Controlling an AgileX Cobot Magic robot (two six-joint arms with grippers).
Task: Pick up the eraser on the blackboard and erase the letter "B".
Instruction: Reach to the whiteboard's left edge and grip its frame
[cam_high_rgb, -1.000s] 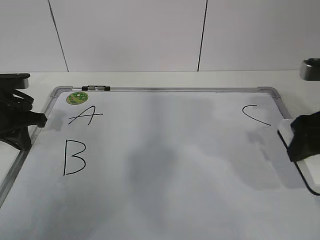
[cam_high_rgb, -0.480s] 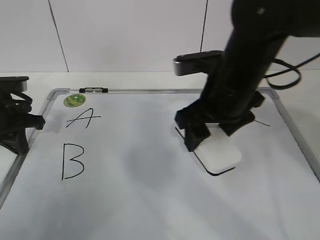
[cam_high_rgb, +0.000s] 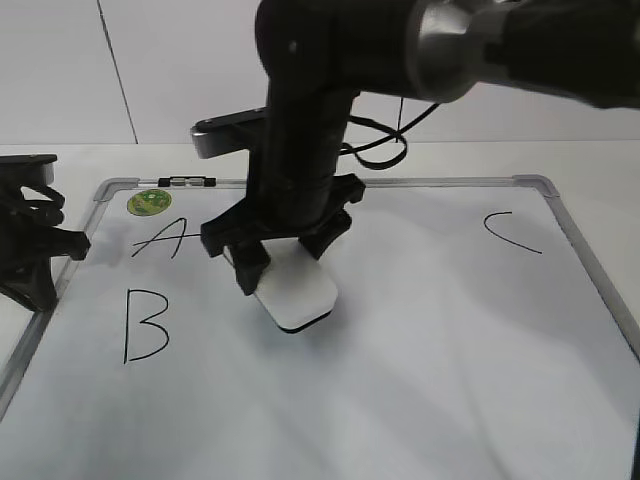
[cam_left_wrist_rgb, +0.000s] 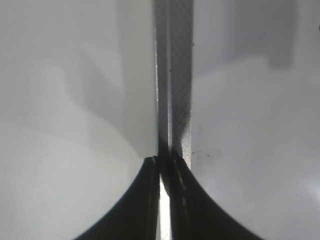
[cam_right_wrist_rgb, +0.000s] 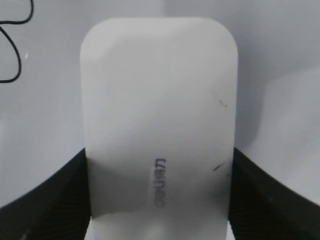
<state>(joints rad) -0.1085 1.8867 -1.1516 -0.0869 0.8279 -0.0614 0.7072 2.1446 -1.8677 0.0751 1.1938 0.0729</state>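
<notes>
Centrally, my right hand (cam_high_rgb: 285, 262) grips one flat white plastic eraser (cam_high_rgb: 297, 289) over the grey-framed white blackboard (cam_high_rgb: 400, 350), right of one black letter "B" (cam_high_rgb: 145, 325). Three letters show. My left hand (cam_left_wrist_rgb: 164, 200), fingers nearly together, sits at the frame.

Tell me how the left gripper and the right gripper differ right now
The right gripper is shut on the white eraser, out over the middle of the blackboard; the left gripper holds nothing and sits at the board's left edge, by the letter A. The right one is near the letter B with the eraser; the left wrist view shows closed fingers over the frame. Both are black.
</notes>
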